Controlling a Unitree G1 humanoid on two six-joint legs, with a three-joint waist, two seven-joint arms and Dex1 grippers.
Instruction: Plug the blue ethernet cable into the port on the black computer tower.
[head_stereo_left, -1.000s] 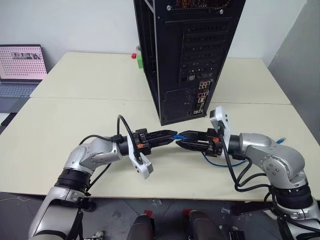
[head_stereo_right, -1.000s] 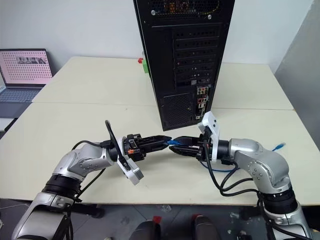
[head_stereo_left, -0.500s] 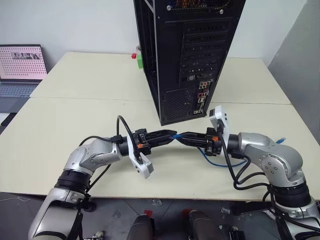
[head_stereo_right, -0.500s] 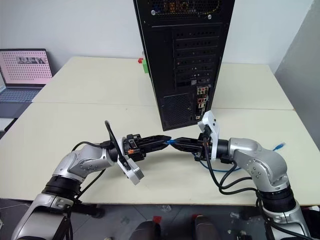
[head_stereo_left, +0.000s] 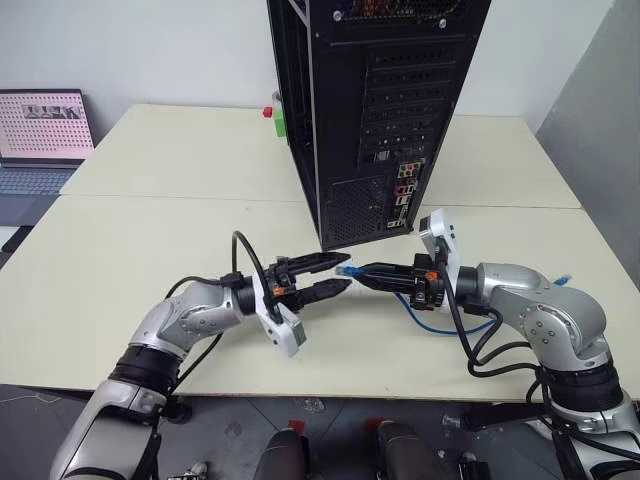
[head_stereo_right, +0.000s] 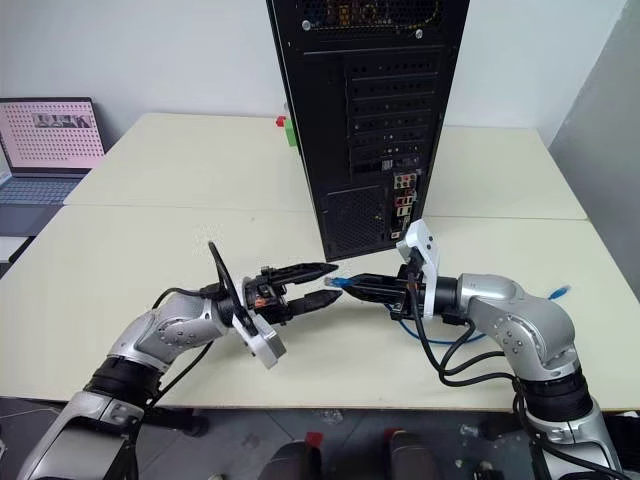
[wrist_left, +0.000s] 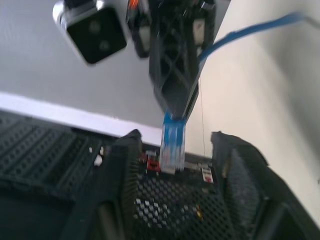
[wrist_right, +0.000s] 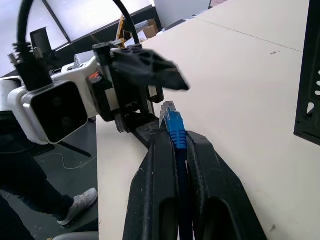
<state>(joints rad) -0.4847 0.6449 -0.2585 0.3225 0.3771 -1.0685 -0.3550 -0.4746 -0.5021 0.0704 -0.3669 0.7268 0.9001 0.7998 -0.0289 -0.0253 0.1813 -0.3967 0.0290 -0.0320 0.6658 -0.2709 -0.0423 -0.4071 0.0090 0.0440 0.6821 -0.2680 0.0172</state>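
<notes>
Left eye view: laptop left of tower.

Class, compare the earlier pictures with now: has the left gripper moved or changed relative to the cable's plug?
Yes. The left gripper has opened, its fingers spreading off the blue ethernet cable plug, now held by the shut right gripper.

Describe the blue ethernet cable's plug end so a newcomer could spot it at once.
Start at the black computer tower standing on the table. Just in front of its base, the right tool is shut on the blue ethernet cable. The plug juts from its tip: the brightest blue spot between the black fingers.
</notes>
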